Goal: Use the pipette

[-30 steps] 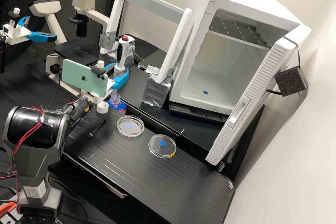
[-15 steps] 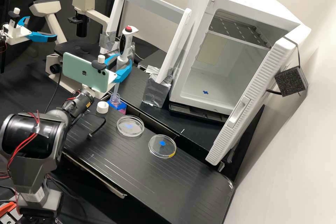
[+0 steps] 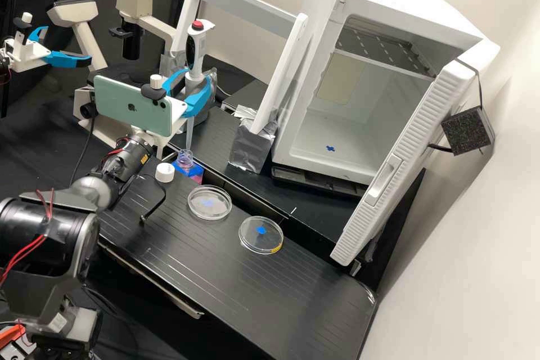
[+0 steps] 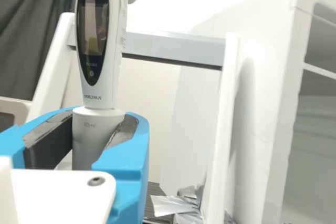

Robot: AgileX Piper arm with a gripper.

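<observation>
Holding pipette [image 3: 196,53] upright, lower barrel [image 4: 93,142] between jaws

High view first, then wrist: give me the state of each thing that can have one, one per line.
Gripper: shut on the pipette's grey lower barrel
Pipette: held near upright, tip down by the bottle's mouth; whether inside, cannot tell
Bottle: uncapped
White cap: off, on the bench
Two round dishes: lying flat; lids, cannot tell
White cabinet: door open
</observation>
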